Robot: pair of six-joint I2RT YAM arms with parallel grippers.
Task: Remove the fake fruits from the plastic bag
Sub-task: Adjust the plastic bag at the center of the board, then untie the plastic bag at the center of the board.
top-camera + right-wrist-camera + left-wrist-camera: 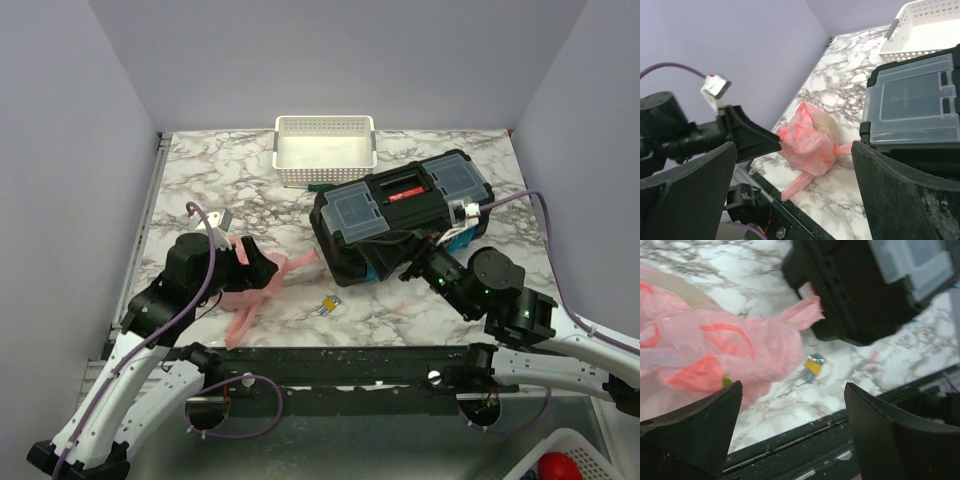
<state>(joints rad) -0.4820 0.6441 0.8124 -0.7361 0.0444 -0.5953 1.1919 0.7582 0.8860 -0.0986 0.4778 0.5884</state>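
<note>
The pink plastic bag point(262, 285) lies crumpled on the marble table, left of the black toolbox point(400, 212). In the left wrist view the bag point(715, 350) lies against my left finger point(700, 425), with a small green spot point(726, 382) at its edge. My left gripper point(792, 390) is open and nothing is between its jaws. In the right wrist view the bag point(812, 137) shows a pale rounded bulge point(827, 127); my left gripper shows at the bag's side. My right gripper point(794, 147) is open and empty beside the toolbox. The fruits are hidden.
A small hex key set with a yellow holder point(328, 305) lies near the front edge. A white perforated basket point(325, 140) stands at the back. A screwdriver point(315, 186) lies behind the toolbox. A second white basket point(590, 450) holding something red point(555, 466) sits below the table's right corner.
</note>
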